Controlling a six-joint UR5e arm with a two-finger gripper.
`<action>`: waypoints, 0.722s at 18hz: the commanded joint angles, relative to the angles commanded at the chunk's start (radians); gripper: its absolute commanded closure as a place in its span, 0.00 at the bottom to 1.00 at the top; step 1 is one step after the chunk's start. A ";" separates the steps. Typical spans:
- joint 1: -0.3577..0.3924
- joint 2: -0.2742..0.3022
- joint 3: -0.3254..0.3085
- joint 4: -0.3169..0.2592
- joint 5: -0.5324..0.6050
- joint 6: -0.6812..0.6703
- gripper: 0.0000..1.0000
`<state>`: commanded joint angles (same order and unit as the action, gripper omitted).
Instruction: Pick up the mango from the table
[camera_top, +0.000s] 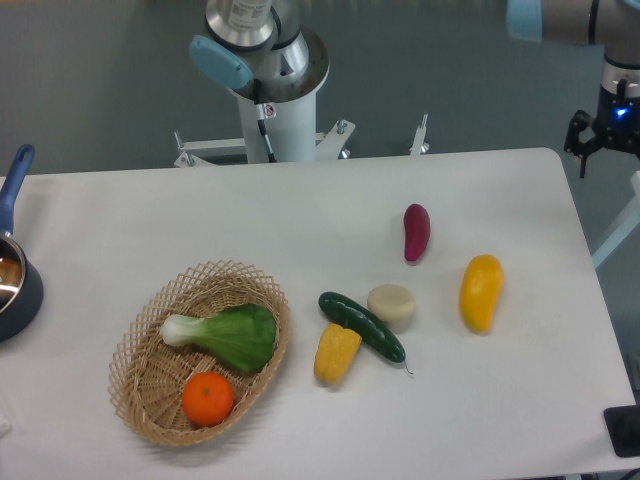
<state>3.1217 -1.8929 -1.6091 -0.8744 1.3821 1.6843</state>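
White table holds mango near its right edge.

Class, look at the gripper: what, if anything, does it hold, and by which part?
Nothing. The gripper hangs beyond the table's far right corner with nothing between its fingers; the mango lies untouched on the table.

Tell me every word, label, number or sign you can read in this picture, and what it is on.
Nothing can be read.
Small white sticker on the robot base column: too small and blurred to read.
Markings on the silver joint at the top: blurred, unreadable.
The mango, the other foods, the basket and the table carry no text.
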 joint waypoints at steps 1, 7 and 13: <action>0.000 0.000 0.000 0.005 0.000 0.003 0.00; -0.015 -0.002 -0.008 0.008 0.003 -0.015 0.00; -0.035 0.000 -0.049 0.006 0.002 -0.080 0.00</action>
<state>3.0865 -1.8929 -1.6582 -0.8682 1.3836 1.6048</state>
